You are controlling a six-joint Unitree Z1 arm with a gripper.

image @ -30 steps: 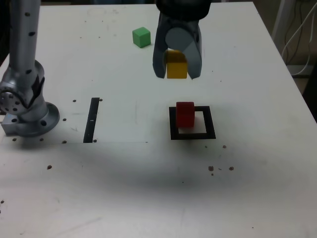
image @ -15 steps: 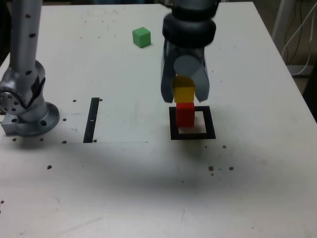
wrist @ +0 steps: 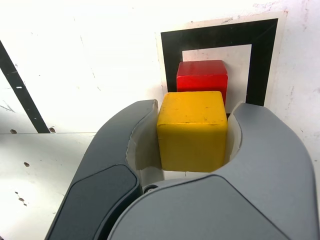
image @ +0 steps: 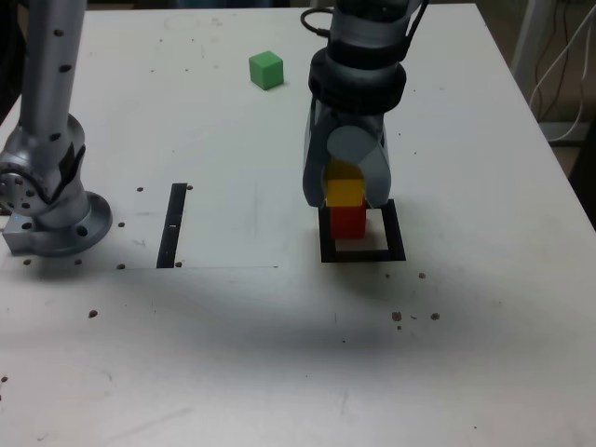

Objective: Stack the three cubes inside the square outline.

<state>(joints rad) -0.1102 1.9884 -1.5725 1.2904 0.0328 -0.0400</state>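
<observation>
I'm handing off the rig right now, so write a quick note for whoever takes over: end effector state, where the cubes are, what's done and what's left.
End effector: shut on the yellow cube, holding it right over the red cube.
Red cube: inside the square outline, toward its far side.
Green cube: loose on the table, far side, untouched.
Done: red placed, yellow brought over it.
Left: release yellow onto red (contact can't be confirmed), then fetch green and stack it on top.
</observation>
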